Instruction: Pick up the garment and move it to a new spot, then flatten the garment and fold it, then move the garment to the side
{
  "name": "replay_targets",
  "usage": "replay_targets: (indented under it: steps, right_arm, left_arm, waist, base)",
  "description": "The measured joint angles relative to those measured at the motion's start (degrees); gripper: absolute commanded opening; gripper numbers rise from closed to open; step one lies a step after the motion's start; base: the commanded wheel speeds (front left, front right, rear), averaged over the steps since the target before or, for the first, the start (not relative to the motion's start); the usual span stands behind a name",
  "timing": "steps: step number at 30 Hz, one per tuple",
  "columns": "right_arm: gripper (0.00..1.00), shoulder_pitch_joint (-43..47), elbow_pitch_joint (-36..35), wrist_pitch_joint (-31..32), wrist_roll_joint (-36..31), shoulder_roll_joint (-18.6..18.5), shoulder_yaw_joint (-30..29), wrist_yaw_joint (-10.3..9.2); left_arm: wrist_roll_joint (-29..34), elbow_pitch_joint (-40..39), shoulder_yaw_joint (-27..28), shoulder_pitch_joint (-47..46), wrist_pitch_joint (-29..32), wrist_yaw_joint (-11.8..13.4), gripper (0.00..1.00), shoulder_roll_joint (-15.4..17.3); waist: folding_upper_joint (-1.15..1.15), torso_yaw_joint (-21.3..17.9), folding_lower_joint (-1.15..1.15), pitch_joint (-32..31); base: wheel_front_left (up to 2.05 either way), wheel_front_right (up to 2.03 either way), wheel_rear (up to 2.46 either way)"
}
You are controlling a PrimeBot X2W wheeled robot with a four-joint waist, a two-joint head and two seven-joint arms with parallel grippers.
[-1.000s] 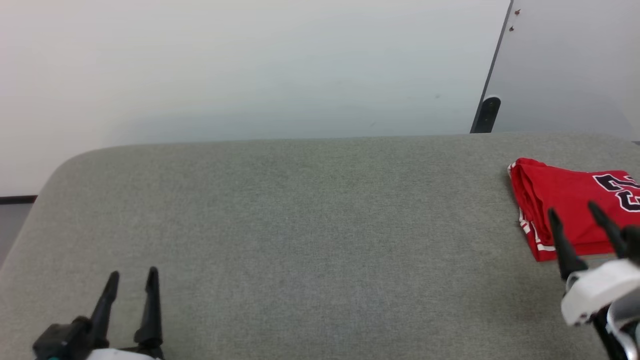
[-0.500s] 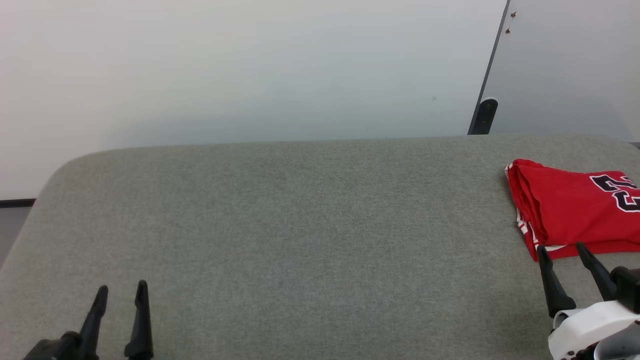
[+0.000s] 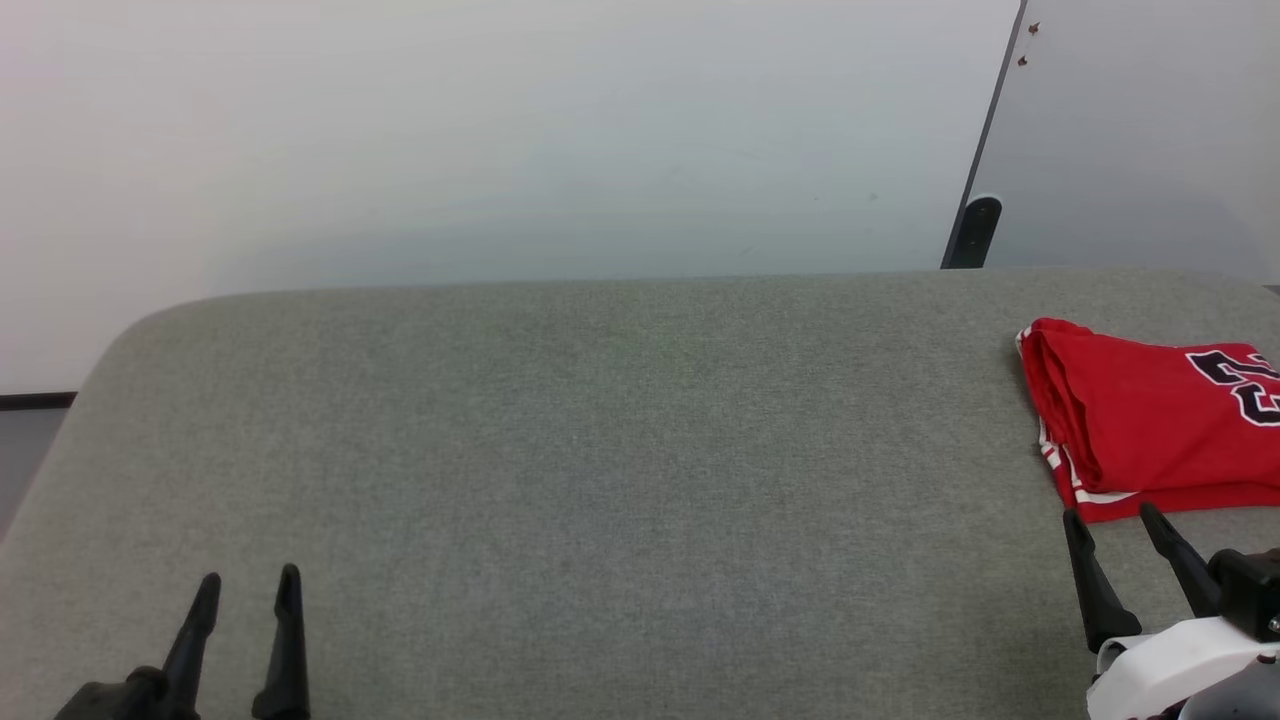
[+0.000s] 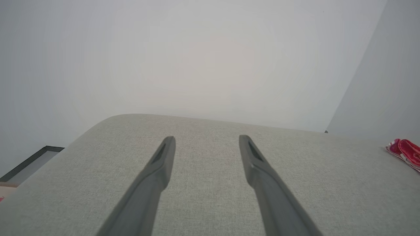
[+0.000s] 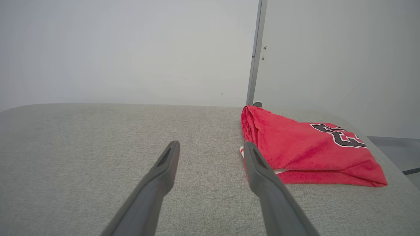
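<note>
garment (image 3: 1140, 420): folded on grey padded surface (image 3: 600, 450) | left pincer (image 3: 249, 577): released, empty | right pincer (image 3: 1110, 512): released, just beside garment

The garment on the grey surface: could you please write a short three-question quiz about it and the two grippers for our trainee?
1. True or false: the garment lies folded near the right end of the grey surface.
2. Pick one. The right gripper is: A) shut on the garment; B) open by the garment's near edge, gripping nothing; C) open at the surface's left end.
3. Fill in: the left gripper is open over bare surface and holds ____.

Key: 1 true; 2 B; 3 nothing.
</note>
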Motion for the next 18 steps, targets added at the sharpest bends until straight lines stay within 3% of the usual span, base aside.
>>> replay_targets:
  steps: [4, 5, 13, 18]
  right_arm:
    - [1.00, 0.0, 0.1, 0.0, 0.3, -0.1, 0.0, 0.00]
    - [0.00, 0.0, 0.1, 0.0, 0.4, -0.1, 0.0, 0.00]
    - [0.00, 2.7, 3.9, 0.6, 0.8, 1.8, 0.3, 0.00]
    - [0.00, 2.8, 4.0, 1.5, 5.9, 2.4, 0.0, 0.00]
  left_arm:
    - [0.1, -0.4, -0.2, 0.0, 0.0, 0.0, 1.00, 0.0]
    - [0.1, -0.5, -0.2, 0.0, 0.0, 0.0, 0.00, -0.1]
    - [-0.7, 3.2, -1.0, 1.5, 0.3, 0.0, 0.00, -2.6]
    - [-5.4, 3.7, -1.0, 1.2, 1.9, 0.0, 0.00, -3.1]
  waist:
    - [0.00, 0.1, 0.00, 0.0]
    - [0.00, 0.2, 0.00, 0.0]
    - [0.00, 0.2, 0.00, 0.0]
    - [0.00, 0.3, 0.00, 0.2]
  base:
    - [0.00, 0.00, 0.00]
    - [0.00, 0.00, 0.00]
    - [0.00, 0.00, 0.00]
    - [0.00, 0.00, 0.00]
